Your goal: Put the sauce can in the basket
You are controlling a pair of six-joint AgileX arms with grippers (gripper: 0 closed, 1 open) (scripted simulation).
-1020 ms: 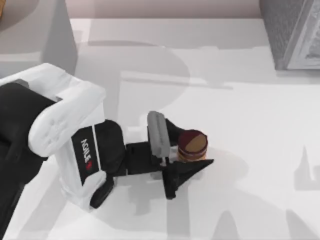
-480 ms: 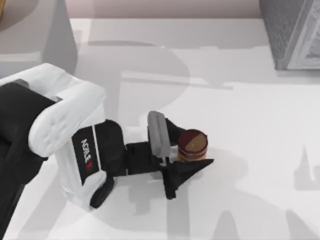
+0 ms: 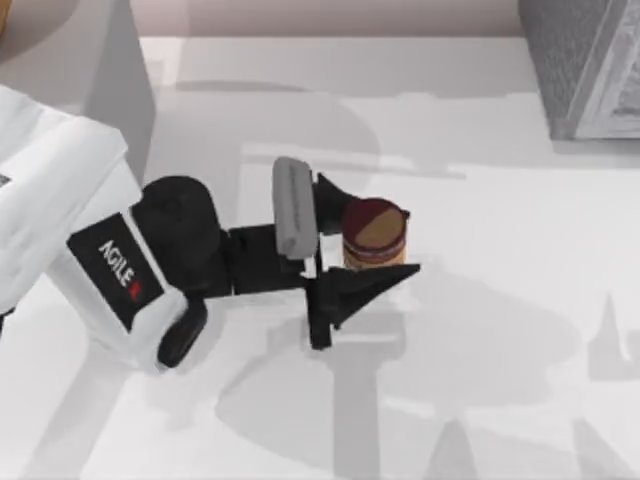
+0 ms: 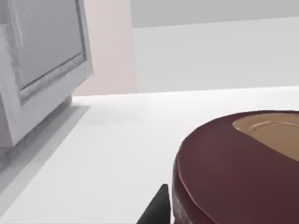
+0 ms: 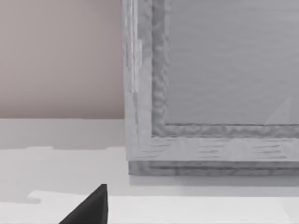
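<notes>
Seen from above, left to right. The left arm, white-shelled with black links, reaches in from the left edge across the pale bench (image 3: 500,330). Its shadow falls on the surface below it, nearer the front edge. The left claw (image 3: 365,244) is clenched on the sauce can (image 3: 374,234), one dark finger on each side. The can stands upright near the middle of the bench, maroon top and tan patch uppermost; whether its base touches the surface cannot be told. At the far right corner sits a grey textured basket (image 3: 580,70), well apart from the can.

In the left wrist view the can's maroon lid (image 4: 233,172) looms close, with the grey basket (image 4: 42,70) beyond, a pinkish wall (image 4: 105,46) behind it.

In the right wrist view a dark fingertip (image 5: 91,207) of the right claw shows before the basket's framed wall (image 5: 210,84); whether that claw is released cannot be told.
</notes>
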